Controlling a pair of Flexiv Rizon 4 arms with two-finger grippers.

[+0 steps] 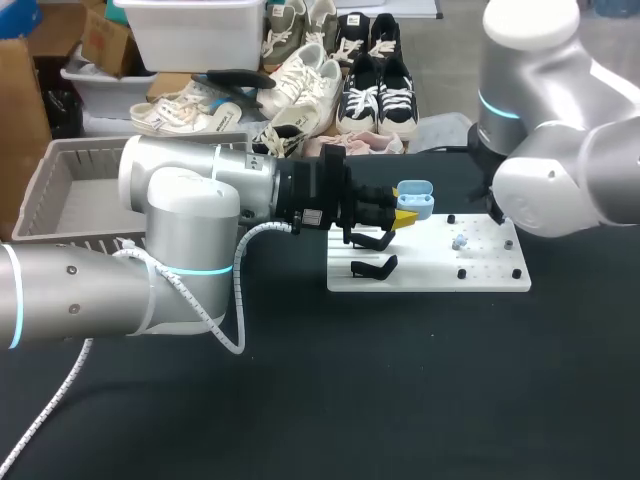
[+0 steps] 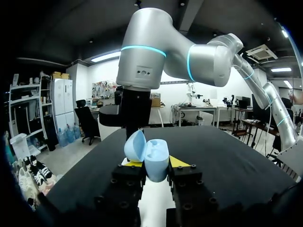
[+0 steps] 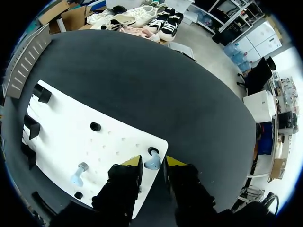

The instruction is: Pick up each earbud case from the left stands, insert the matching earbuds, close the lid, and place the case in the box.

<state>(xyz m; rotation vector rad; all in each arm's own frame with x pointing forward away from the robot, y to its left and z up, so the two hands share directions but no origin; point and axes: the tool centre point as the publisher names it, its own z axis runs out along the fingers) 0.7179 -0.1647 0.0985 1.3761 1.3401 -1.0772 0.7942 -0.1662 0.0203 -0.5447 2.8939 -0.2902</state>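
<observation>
the left claw (image 2: 150, 165) is clamped on the pale blue earbud case (image 2: 155, 157), its lid flipped up, and holds it above the white board (image 1: 430, 272) by the black stands (image 1: 372, 266). the right claw (image 3: 154, 166) is narrowly parted at the board's corner, with a blue earbud (image 3: 152, 163) between its tips and a gap on one side. a second earbud (image 3: 78, 176) lies on the board. the grey box (image 1: 60, 190) sits at the left of the bench (image 1: 320, 400).

Smooth blue plastic case (image 2: 155, 161) — matt black table (image 1: 400, 400).
</observation>
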